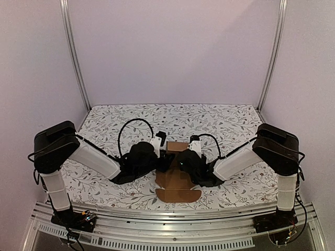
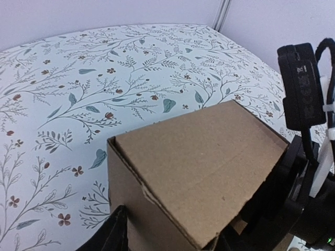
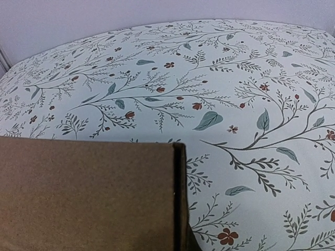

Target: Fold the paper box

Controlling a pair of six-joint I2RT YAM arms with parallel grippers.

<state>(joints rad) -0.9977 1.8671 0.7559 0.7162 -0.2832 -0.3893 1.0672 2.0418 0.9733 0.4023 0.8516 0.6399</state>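
Note:
The paper box [image 1: 178, 148] is brown cardboard, partly folded, at the table's middle between both grippers; its flat flaps [image 1: 177, 188] lie toward the near edge. In the left wrist view the box [image 2: 199, 157] fills the foreground, with a top panel tilted over upright walls. My left gripper [image 1: 163, 158] straddles it: one finger [image 2: 114, 234] lies against its left wall, and the other is mostly hidden under the panel. My right gripper [image 1: 181, 161] is at the box's right side. In the right wrist view a cardboard panel [image 3: 84, 193] hides the fingers, except a dark sliver [image 3: 192, 244].
The table has a floral cloth [image 1: 225, 123]. Metal frame posts [image 1: 76, 57] stand at the back corners, with pale walls behind them. A metal rail [image 1: 172, 217] runs along the near edge. The right arm's black wrist body [image 2: 284, 208] is close to the box's right.

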